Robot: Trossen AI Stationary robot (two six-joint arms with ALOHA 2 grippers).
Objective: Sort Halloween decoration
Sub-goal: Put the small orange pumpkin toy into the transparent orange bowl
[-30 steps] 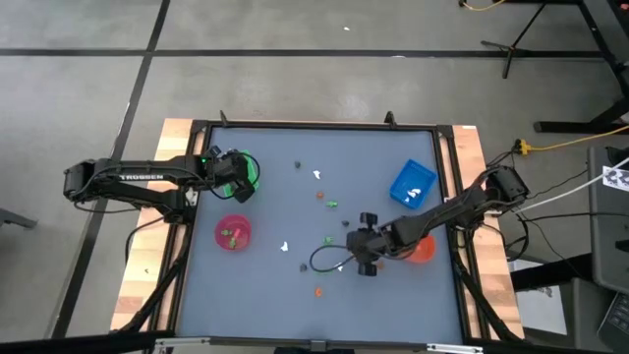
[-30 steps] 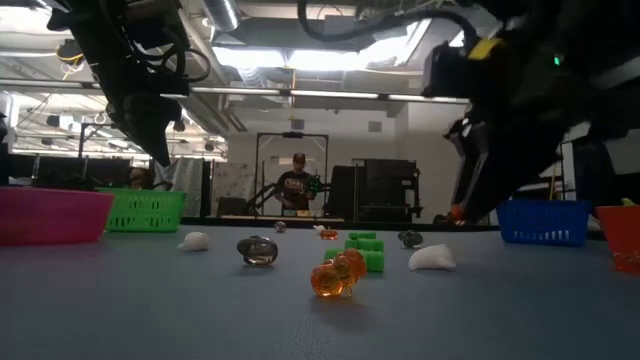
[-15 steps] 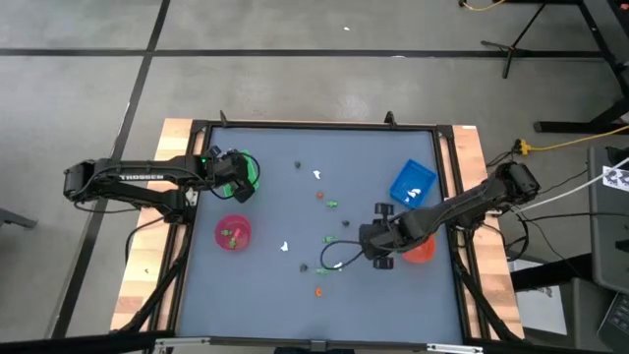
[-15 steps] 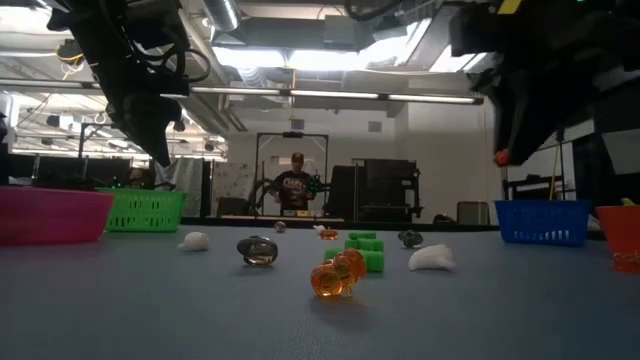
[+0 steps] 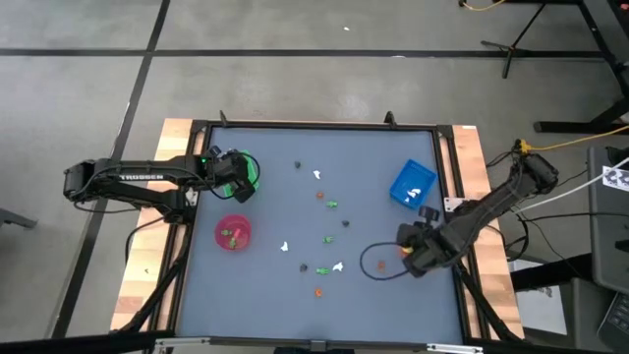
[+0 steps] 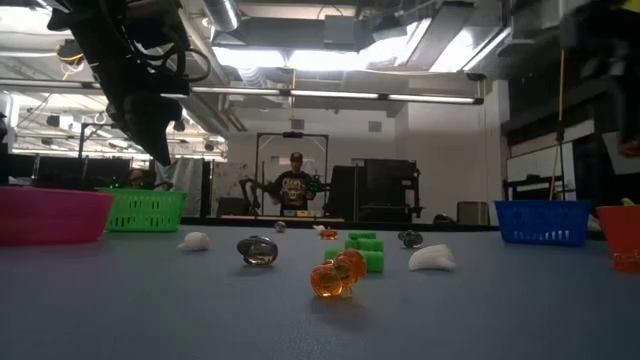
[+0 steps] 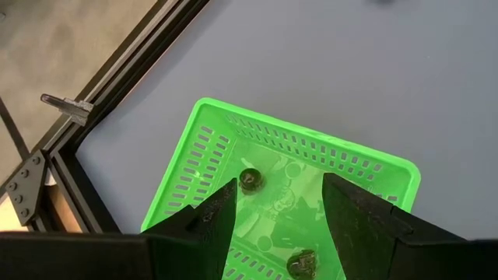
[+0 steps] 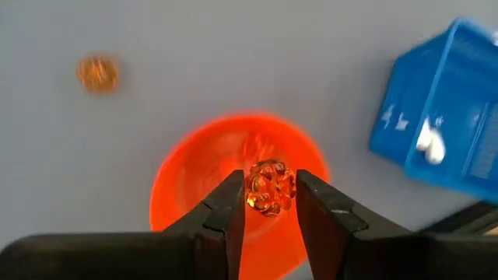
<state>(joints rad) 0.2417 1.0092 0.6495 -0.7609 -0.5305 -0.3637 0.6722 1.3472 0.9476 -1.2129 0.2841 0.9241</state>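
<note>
Scattered across a blue-grey table (image 5: 265,197): tiny Halloween figures (image 5: 327,239), with a person (image 6: 294,190) standing in the workshop beyond. Poised above the orange bowl (image 8: 194,194), right gripper (image 8: 269,204) pinching an orange figure (image 8: 270,187) between narrowly parted fingers. Hovering over the green tray (image 7: 210,148), left gripper (image 7: 274,208) spread and apparently empty, with dark figures (image 7: 250,180) lying inside.

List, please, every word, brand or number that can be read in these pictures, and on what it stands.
"TROSSEN": white letters along the left arm, high view, barely legible.
A tag at the high view's right edge carries a black-and-white pattern; too small to read.
Nothing else is readable.
</note>
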